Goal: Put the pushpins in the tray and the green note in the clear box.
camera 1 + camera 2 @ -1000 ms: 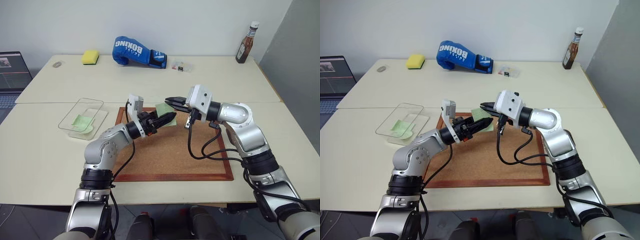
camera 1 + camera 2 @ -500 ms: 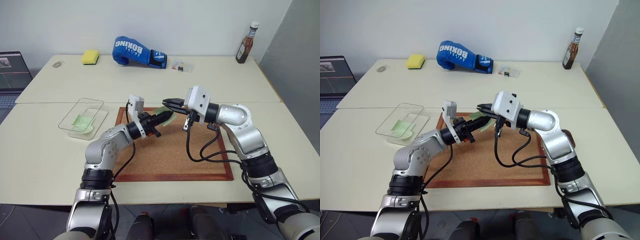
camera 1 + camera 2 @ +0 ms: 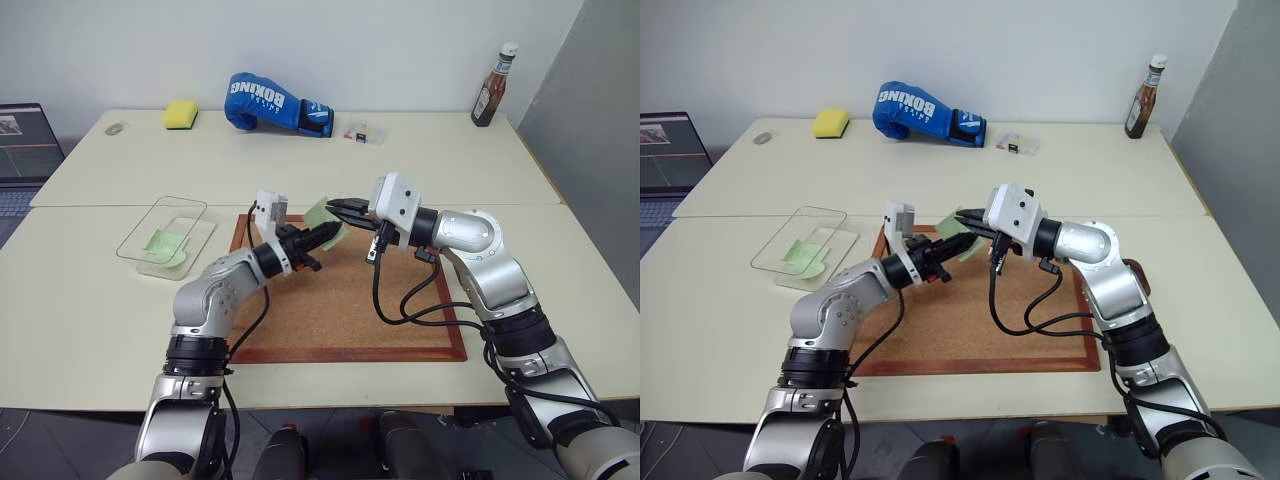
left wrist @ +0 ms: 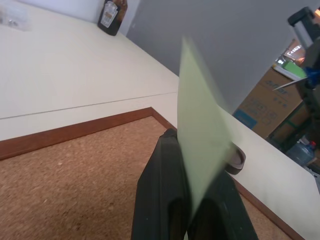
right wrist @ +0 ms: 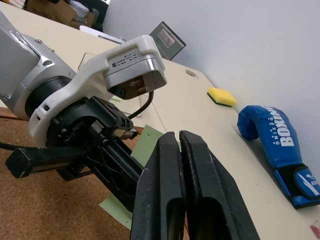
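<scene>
Left gripper (image 3: 330, 233), open a second ago, now clamps green note (image 3: 321, 215) lifted off corkboard (image 3: 345, 310); right gripper (image 3: 340, 205), shut, just beside; clear box (image 3: 165, 232) next.

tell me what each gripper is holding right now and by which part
The left gripper is shut on the green note, pinching it across its middle. The right gripper is shut, with nothing seen between its fingers.
</scene>
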Robot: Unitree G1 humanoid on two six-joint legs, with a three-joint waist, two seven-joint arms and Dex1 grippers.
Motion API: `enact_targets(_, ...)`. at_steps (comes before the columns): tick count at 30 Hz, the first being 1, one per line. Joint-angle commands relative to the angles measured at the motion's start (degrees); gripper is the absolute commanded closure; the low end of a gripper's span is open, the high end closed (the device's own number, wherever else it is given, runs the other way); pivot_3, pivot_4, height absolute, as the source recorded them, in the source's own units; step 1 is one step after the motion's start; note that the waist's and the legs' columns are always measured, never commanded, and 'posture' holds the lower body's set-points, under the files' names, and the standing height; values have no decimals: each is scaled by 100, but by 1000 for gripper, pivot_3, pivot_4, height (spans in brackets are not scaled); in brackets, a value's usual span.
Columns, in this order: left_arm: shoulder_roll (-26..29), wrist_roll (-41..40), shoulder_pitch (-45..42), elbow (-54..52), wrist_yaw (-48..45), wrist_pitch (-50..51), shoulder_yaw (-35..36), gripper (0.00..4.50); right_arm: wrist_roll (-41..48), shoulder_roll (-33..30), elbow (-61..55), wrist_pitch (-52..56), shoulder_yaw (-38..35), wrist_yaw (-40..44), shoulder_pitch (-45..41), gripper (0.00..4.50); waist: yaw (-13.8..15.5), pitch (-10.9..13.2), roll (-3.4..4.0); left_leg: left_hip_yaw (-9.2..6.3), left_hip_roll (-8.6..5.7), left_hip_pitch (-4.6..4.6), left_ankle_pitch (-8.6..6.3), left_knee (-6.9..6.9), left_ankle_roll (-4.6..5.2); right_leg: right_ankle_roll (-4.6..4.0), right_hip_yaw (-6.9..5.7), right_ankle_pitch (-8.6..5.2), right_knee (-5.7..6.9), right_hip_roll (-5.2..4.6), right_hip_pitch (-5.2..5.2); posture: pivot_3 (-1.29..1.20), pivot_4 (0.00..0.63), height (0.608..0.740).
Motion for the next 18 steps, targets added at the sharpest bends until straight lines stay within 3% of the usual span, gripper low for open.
enact_targets(1,-88,-349,-96,147,233,334,414,4471,65,-11,-239,-42,-106,-70,-43,4500,0,0,0,0,0,0,0,0,0,0,0,0,0,0,0,0,150,740)
enact_targets(8,-75,-419,-205,131,242,510,487,4471,23,-158,-310,124,-265,-253,92,4500,4,0,0,-1,0,0,0,1,0,0,-1,0,0,0,0,0,150,740)
enact_targets(12,26,-274,-117,-555,4,489,6,4471,-78,-635,-297,635,-874,-751,636,4500,93,0,-1,-6,-2,-7,0,2,-1,-1,-4,1,-3,-1,0,0,150,740)
enact_targets(18,351,934,64,-1229,-525,-592,-1424,4471,171,-998,-825,1985,-2038,-1584,1667,4500,147,0,-1,-4,-11,-28,0,4,-1,-12,0,6,-6,-9,-14,0,150,740)
